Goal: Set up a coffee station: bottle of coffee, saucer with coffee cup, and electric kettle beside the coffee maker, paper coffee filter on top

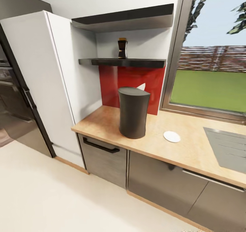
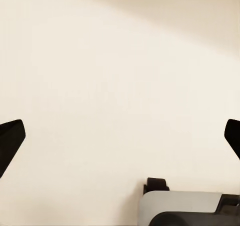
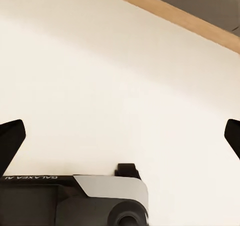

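Both grippers are seen spread wide with nothing between the fingers: left gripper [image 2: 120, 136] and right gripper [image 3: 120, 136] hang over pale floor [image 1: 51, 197], fingertips dark at the frame edges. A strip of wooden plinth [image 3: 170, 16] is noted past the right gripper.

Nearest on the countertop [image 1: 191, 150]: a dark, tall coffee maker [image 1: 133, 112], upright, near the front edge. A small white saucer [image 1: 172, 136] lies flat just to its right, apart from it. A white tip, possibly a paper filter [image 1: 141, 86], is glimpsed behind the maker; not certain.

Farther and higher, the bottle of coffee [image 1: 122, 48] stands on the lower shelf [image 1: 136, 62], long axis vertical, cap up, close to the shelf's front lip. Its facing cannot be read.

Risks judged: the bottle is tall and narrow, so an off-centre grasp could tip it off the lip. The coffee maker stands below the reach path and could be knocked by the forearm. Cup and kettle are not located.
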